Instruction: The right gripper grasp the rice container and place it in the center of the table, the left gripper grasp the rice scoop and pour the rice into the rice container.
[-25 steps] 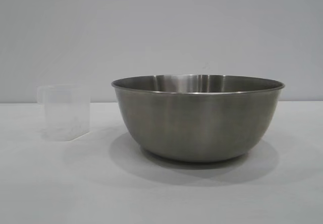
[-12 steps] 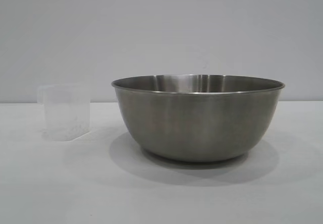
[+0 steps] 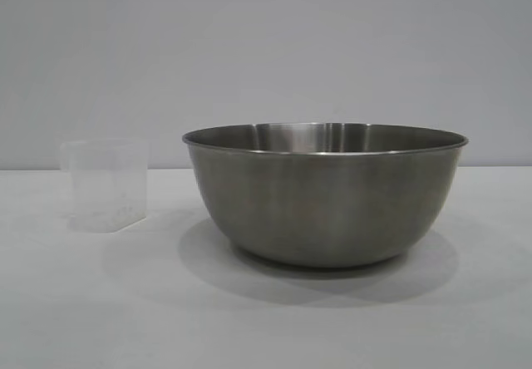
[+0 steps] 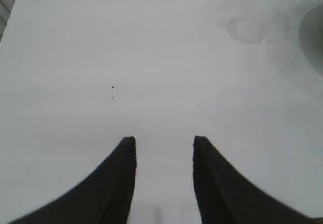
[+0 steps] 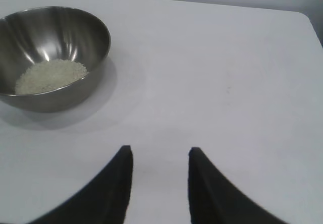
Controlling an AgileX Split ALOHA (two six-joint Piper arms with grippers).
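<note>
The rice container (image 3: 324,199), a big steel bowl, stands upright near the middle of the white table (image 3: 100,302). In the right wrist view the rice container (image 5: 50,57) holds a pale heap of rice (image 5: 50,76) on its bottom. The rice scoop (image 3: 105,184), a small clear cup, stands upright to the bowl's left with only a few grains at its base. It shows faintly in the left wrist view as well, rice scoop (image 4: 250,24). My left gripper (image 4: 164,139) hangs open over bare table, away from the scoop. My right gripper (image 5: 160,148) is open too, well back from the bowl. Neither arm appears in the exterior view.
A plain grey wall (image 3: 266,45) runs behind the table. The table's far rounded corner (image 5: 303,16) shows in the right wrist view. White surface lies between each gripper and the bowl.
</note>
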